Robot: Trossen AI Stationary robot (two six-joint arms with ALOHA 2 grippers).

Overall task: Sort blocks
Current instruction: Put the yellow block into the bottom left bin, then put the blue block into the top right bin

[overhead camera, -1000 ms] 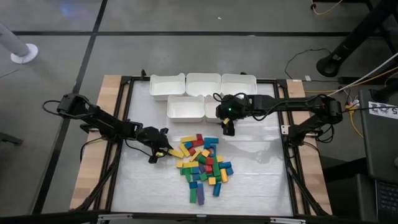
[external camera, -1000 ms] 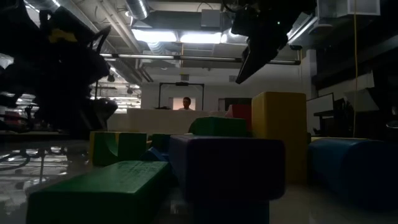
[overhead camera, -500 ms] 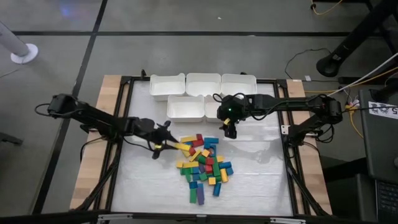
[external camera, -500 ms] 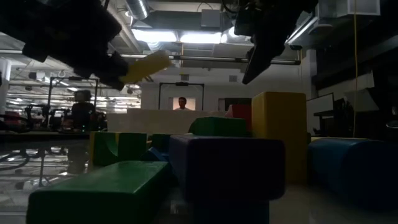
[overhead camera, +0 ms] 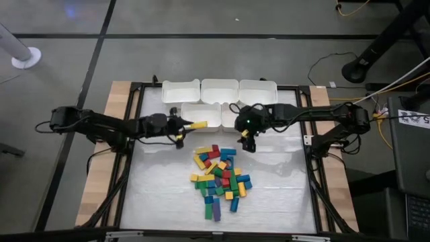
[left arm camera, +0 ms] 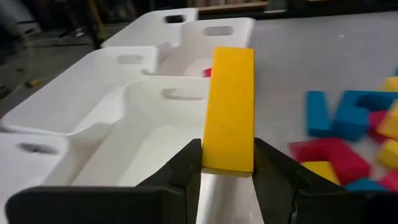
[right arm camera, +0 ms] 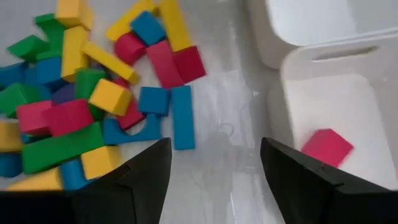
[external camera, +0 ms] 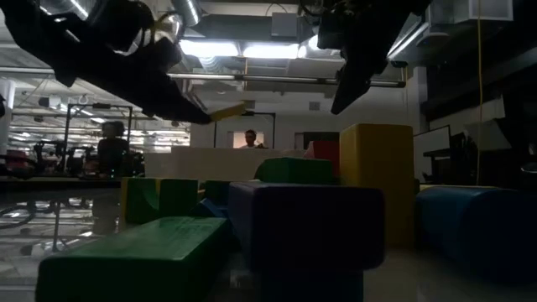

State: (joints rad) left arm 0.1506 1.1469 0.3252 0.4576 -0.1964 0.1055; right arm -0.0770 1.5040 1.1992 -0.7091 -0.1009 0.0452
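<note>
**Yellow block reaches the bins, pile mostly unsorted**

From above, the left gripper (overhead camera: 183, 126) holds a yellow block (overhead camera: 197, 125) at a white bin's (overhead camera: 201, 115) edge. Table level probably shows the same. Its wrist view shows fingers (left arm camera: 186, 171) clamped on it. The right gripper (right arm camera: 214, 171) hangs wide open, empty; one red block (right arm camera: 326, 148) lies binned, the pile (overhead camera: 218, 176) remains.

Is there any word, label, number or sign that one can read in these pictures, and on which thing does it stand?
None can be read.
White label on the dark equipment at the high view's right edge: dark print, too small to read.
Blocks, bins and yellow block: no print shows.
</note>
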